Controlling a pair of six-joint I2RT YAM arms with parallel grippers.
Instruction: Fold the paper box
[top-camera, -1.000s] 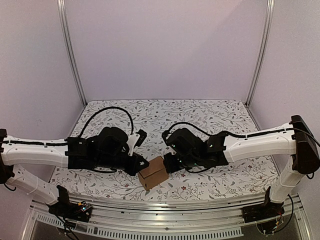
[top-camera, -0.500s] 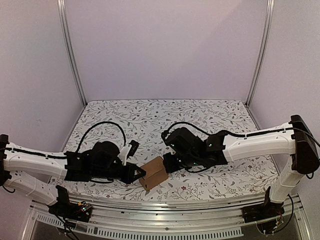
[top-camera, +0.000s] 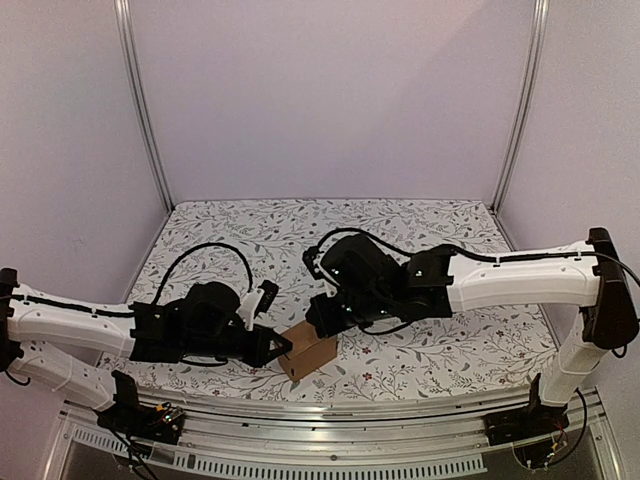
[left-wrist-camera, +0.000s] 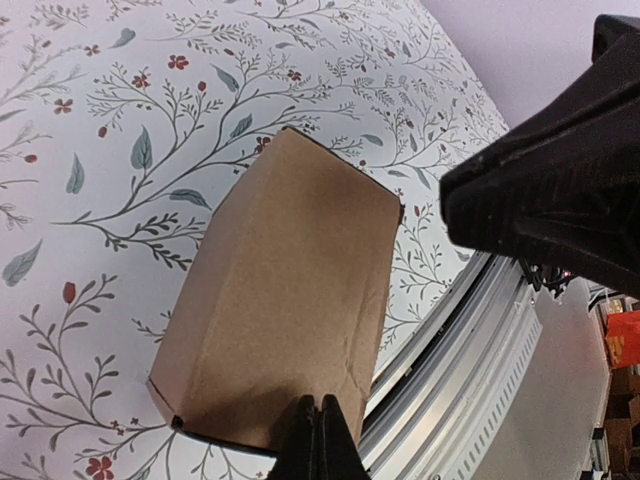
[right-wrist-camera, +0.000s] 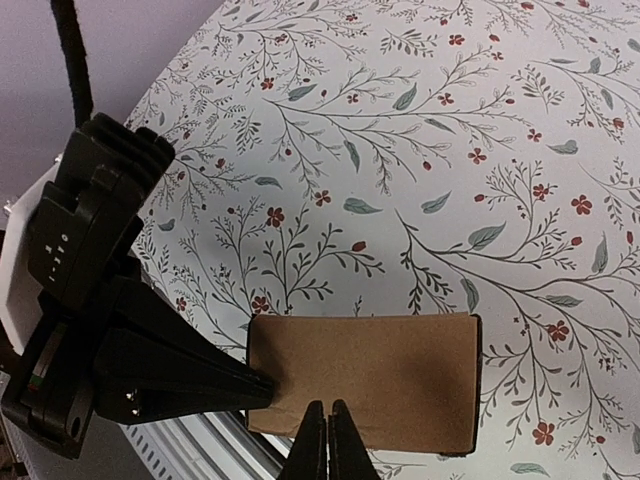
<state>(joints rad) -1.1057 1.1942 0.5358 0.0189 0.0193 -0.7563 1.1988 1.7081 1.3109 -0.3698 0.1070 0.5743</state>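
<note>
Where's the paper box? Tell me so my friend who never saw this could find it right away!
Look at the table with the flowery cloth, then go down to its near edge. There, between the black left fingers and right fingers, sits the paper box. It is the only plain brown thing, a small cardboard block among black and white robot parts.

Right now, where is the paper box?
In the top view the paper box sits at the centre of the table, near its front edge, between the left end effector and the right end effector.
</note>
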